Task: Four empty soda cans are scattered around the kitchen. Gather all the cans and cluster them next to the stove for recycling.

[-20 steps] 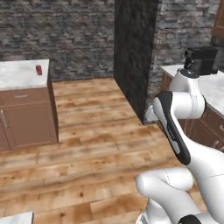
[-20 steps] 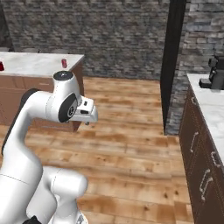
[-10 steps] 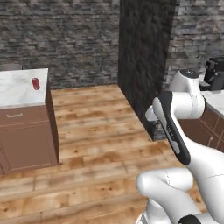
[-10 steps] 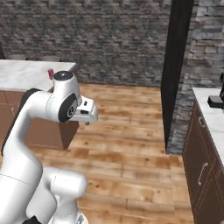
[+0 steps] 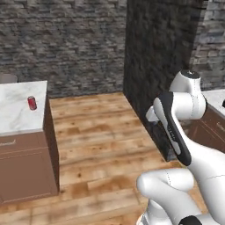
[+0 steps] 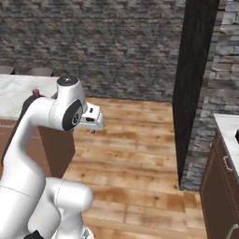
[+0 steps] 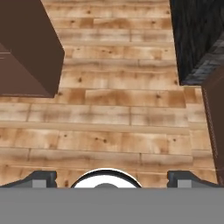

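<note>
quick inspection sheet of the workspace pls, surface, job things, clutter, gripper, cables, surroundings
surface: white marble counter on brown cabinets at the left; wood plank floor in front of the robot
job's things: one red soda can upright on the marble counter, near its right edge; no stove seen
clutter: nothing seen
grippers: gripper open, empty, pointing down over bare floor
cables: nothing seen
surroundings: grey stone back wall; dark stone pillar to the right of the floor; brown cabinets with a pale top at the far right
</note>
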Controlling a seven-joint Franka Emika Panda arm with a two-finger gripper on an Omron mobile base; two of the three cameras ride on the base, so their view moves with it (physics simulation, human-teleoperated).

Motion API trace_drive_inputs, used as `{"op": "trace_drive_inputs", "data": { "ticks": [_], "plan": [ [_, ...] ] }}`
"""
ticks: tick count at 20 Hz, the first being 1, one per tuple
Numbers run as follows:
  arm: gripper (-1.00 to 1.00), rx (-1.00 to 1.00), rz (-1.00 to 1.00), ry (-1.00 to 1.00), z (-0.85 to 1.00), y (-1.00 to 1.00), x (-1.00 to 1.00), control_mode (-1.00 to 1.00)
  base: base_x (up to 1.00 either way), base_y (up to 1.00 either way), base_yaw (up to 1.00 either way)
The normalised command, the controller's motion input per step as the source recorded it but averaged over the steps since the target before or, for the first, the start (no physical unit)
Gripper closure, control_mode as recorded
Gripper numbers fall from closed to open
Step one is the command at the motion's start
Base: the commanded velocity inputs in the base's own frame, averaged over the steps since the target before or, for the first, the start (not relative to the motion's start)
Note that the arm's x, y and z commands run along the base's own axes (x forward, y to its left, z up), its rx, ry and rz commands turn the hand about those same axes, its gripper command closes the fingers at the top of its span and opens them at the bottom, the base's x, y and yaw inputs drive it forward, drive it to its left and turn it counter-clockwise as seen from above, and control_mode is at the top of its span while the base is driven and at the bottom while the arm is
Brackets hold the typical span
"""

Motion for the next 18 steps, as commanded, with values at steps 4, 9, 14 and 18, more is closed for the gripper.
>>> {"op": "trace_drive_inputs", "data": {
  "ticks": [4, 9, 14, 18],
  "plan": [
    [-1.00, 0.00, 0.00, 0.00, 0.00, 0.00, 0.00, 1.00, 1.00, 0.49, 0.00],
    [-1.00, 0.00, 0.00, 0.00, 0.00, 0.00, 0.00, 1.00, 1.00, 0.77, 0.00],
    [-1.00, 0.00, 0.00, 0.00, 0.00, 0.00, 0.00, 1.00, 0.86, 1.00, 0.00],
    [-1.00, 0.00, 0.00, 0.00, 0.00, 0.00, 0.00, 1.00, 0.27, 1.00, 0.00]
  ]
}}
